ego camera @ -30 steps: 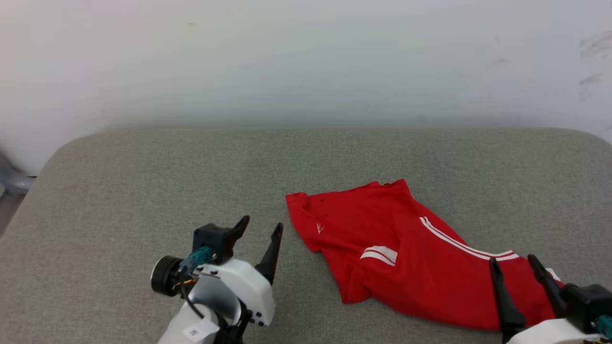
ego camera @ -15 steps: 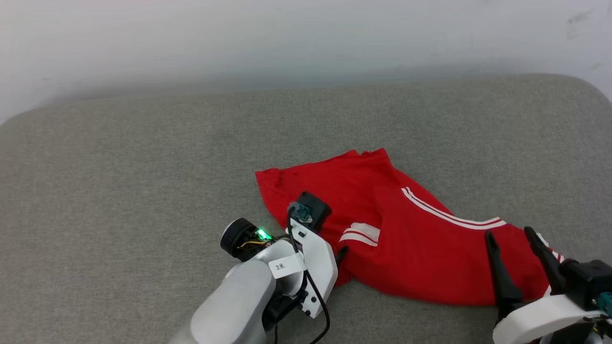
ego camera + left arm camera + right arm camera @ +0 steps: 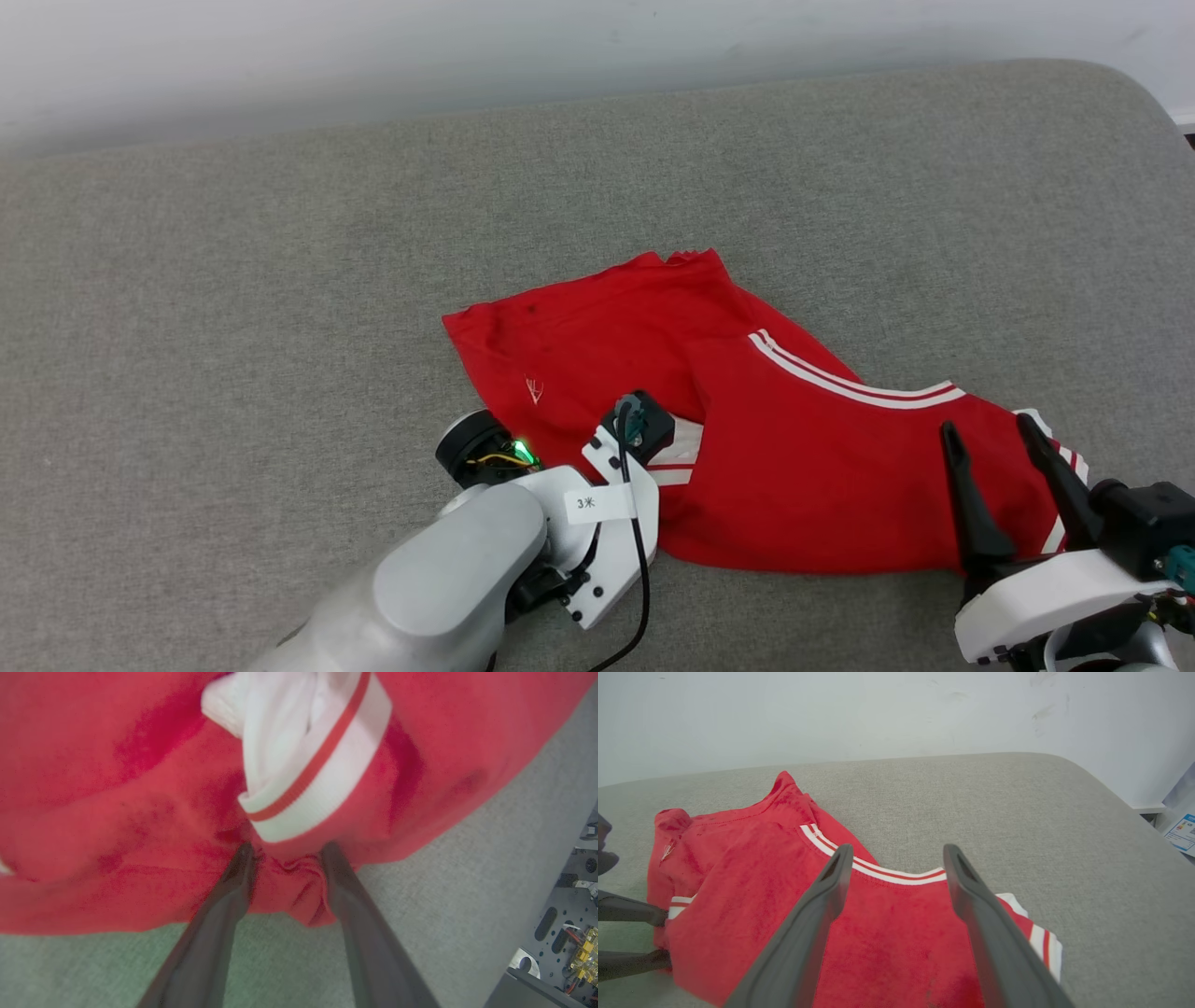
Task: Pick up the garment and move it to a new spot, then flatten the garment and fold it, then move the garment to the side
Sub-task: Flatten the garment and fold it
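While the garment (image 3: pixel 812 467) lies crumpled on the grey padded surface (image 3: pixel 280 280), a little to the right of its middle, the left gripper (image 3: pixel 287 847) is down at the garment's near left edge. In the left wrist view its 2 dark fingers stand apart. Their tips touch the red cloth, and a small wrinkled fold of it sits between them, so the jaws are open and not pressed together. Just beyond the tips lies a white cuff (image 3: pixel 317 765) with 1 thin red stripe. The right gripper (image 3: pixel 986 425) is over the right part of the garment, with its jaws wide apart and nothing held between them. Its fingers do not touch the cloth. The white trim stripes (image 3: pixel 840 383) run across the red cloth between the 2 grippers. A pale wall (image 3: pixel 373 56) stands behind the padded surface.
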Robot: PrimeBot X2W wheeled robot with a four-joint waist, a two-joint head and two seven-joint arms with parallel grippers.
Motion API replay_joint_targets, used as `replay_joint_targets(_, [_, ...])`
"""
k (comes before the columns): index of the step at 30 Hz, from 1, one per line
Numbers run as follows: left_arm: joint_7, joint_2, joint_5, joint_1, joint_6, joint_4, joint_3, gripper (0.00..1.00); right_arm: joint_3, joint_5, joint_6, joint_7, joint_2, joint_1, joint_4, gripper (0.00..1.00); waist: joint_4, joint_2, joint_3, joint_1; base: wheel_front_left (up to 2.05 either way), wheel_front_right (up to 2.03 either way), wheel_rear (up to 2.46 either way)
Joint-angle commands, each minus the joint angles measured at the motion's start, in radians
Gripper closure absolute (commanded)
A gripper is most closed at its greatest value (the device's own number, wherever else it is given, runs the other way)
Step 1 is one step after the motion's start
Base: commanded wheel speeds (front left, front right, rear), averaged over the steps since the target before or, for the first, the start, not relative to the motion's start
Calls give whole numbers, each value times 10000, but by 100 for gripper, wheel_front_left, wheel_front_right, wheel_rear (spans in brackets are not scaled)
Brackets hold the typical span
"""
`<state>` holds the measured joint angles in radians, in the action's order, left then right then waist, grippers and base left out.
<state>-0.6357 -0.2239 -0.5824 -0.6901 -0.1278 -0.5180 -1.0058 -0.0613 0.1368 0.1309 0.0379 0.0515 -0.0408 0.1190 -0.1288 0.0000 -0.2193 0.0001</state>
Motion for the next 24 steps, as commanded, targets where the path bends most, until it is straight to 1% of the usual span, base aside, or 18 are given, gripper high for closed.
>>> replay_joint_targets(1, [-110, -427, -153, 533, -47, -479, -549, 100, 4, 32, -5, -53, -18, 137, -83, 0, 11, 0, 13, -1, 0, 0, 0])
replay_joint_targets(4, [830, -570, -50, 87, 28, -463, -223, 100, -82, 79, -3, -88, -18, 90, -167, 0, 119, 0, 144, -1, 0, 0, 0])
replay_joint_targets(5, [1193, -634, 21, -26, 146, -427, -66, 100, -92, 116, -3, -91, -20, 55, -198, 0, 165, 0, 206, -1, 0, 0, 0])
replay_joint_targets(6, [1193, -634, 21, -26, 146, -427, -66, 100, -92, 116, -3, -91, -20, 55, -198, 0, 165, 0, 206, -1, 0, 0, 0])
replay_joint_targets(8, [1902, -740, 151, -158, 405, -314, 174, 100, -120, 137, -3, -83, -20, -10, -263, 0, 262, 0, 355, -1, 0, 0, 0])
replay_joint_targets(12, [3104, -1039, 336, 6, 1092, 199, 649, 100, -211, 168, -5, 1, -17, -179, -329, 0, 530, 0, 712, -1, 0, 0, 0])
replay_joint_targets(14, [3471, -1374, 353, 257, 1438, 509, 882, 100, -237, 173, -3, 38, -19, -243, -330, 0, 695, 0, 889, -1, 0, 0, 0])
replay_joint_targets(19, [3883, -2064, -107, 1412, 2355, 1567, 1495, 100, -309, 177, -3, 172, -17, -484, -295, 0, 1119, 0, 1286, -1, 0, 0, 0])
replay_joint_targets(22, [4069, -2452, -486, 2463, 3011, 2155, 1845, 100, -354, 161, -3, 257, -19, -654, -254, 0, 1358, 0, 1499, -1, 0, 0, 0])
replay_joint_targets(24, [4196, -2608, -820, 3262, 3434, 2487, 2077, 100, -398, 148, -3, 304, -17, -730, -228, 0, 1507, 0, 1632, -1, 0, 0, 0])
